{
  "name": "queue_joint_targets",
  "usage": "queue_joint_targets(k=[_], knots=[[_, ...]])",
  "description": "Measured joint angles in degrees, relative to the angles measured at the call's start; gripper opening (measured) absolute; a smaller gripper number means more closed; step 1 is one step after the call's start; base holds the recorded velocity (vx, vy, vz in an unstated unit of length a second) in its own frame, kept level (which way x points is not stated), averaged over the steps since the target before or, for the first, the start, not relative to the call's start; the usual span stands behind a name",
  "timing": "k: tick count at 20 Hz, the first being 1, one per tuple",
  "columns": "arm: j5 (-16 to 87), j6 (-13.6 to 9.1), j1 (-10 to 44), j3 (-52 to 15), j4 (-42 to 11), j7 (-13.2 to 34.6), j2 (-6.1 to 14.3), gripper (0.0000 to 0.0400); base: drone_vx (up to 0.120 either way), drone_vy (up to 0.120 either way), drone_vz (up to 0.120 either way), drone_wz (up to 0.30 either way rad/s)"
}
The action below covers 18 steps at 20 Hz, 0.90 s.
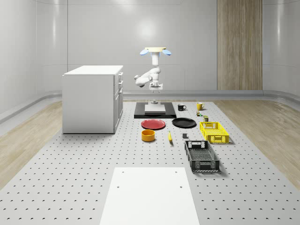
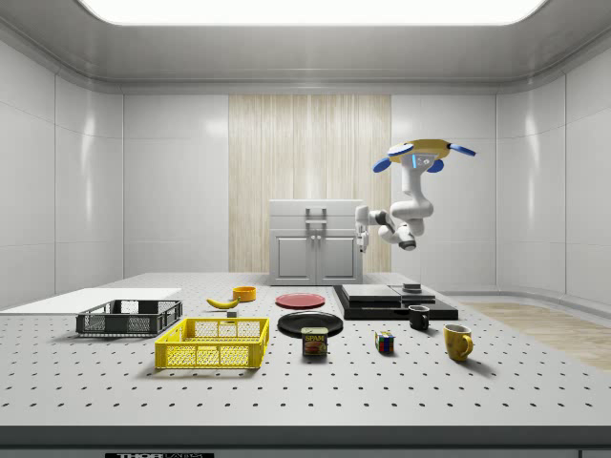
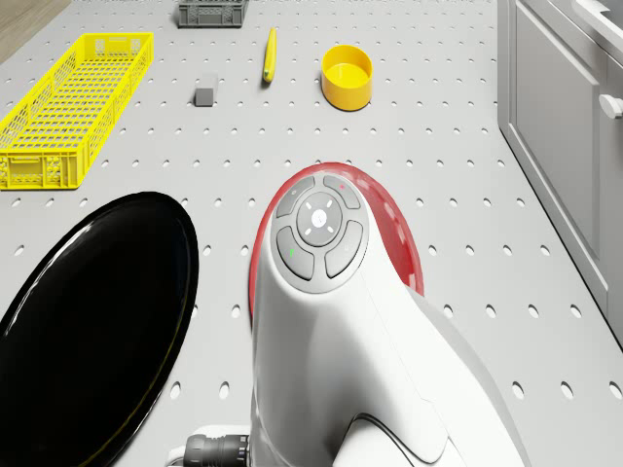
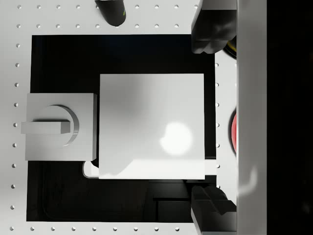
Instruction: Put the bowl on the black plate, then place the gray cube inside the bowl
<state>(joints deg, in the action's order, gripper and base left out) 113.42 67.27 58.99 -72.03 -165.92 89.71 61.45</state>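
The yellow-orange bowl [image 1: 148,135] [image 3: 348,76] stands on the table, apart from the black plate [image 1: 183,123] [image 3: 92,321]. The small gray cube [image 1: 185,136] [image 3: 205,94] lies between the banana and the yellow basket. The drone [image 1: 154,51] [image 2: 423,153] hovers over the black pad [image 1: 154,112] at the table's far end. My gripper [image 1: 155,90] [image 4: 212,120] hangs open above that pad, well away from the bowl, the cube and the plate. Nothing is between its fingers [image 4: 212,29].
A red plate [image 1: 153,124] lies beside the black plate. A banana [image 1: 169,137], a yellow basket [image 1: 214,132], a dark crate [image 1: 201,156], two mugs [image 1: 182,107] and a can [image 2: 314,342] sit to the whole-scene view's right. A white cabinet [image 1: 92,98] stands at its left.
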Motion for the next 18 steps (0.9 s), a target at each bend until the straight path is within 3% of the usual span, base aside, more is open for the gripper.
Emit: queue_joint_targets(k=[18], knots=[[-2.58, 4.31, 2.77, -2.18, 0.34, 2.4, 5.53, 0.04, 0.12, 0.0, 0.0, 0.0]])
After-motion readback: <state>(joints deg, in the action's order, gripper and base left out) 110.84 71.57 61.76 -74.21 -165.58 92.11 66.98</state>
